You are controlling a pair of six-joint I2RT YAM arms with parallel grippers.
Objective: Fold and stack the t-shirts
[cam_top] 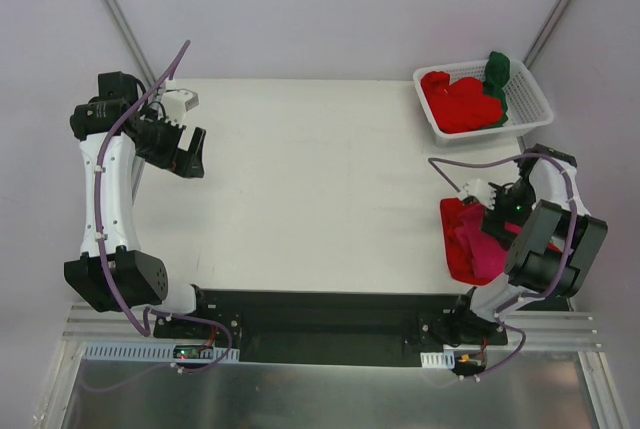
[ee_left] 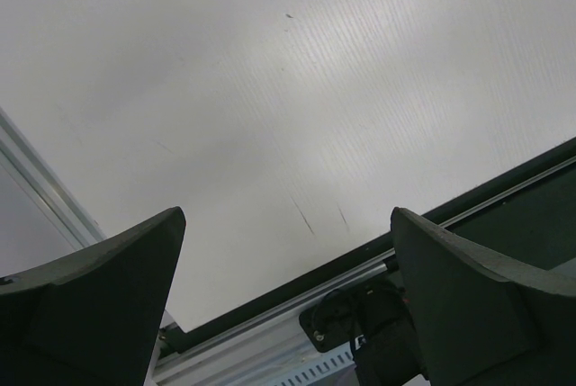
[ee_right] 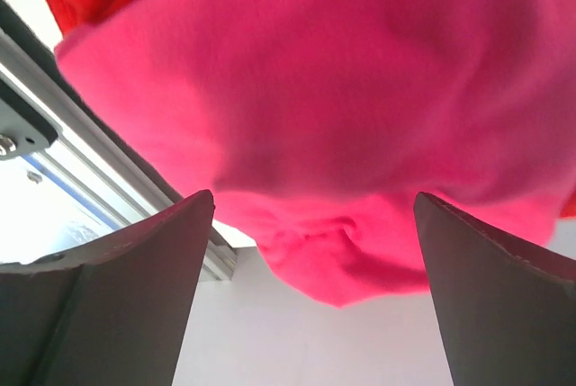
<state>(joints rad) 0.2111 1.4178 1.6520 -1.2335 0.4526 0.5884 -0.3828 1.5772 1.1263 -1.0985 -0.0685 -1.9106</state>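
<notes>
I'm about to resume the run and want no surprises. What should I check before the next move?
1. The right end effector open and empty: ok.
2. It is lined up over the pink t-shirt: ok; touching, cannot tell.
3. The pink t-shirt lies on a red t-shirt at the table edge: ok; overhang, cannot tell.
4. The left end effector open, empty, over bare table: ok.
5. The white basket emptied: not ok; red t-shirts and a dark green t-shirt lie in it.

A white slotted basket (cam_top: pixel 536 99) sits at the white table's (cam_top: pixel 320 189) far right corner. A black plate (cam_top: pixel 330 314) lines its near edge.
</notes>
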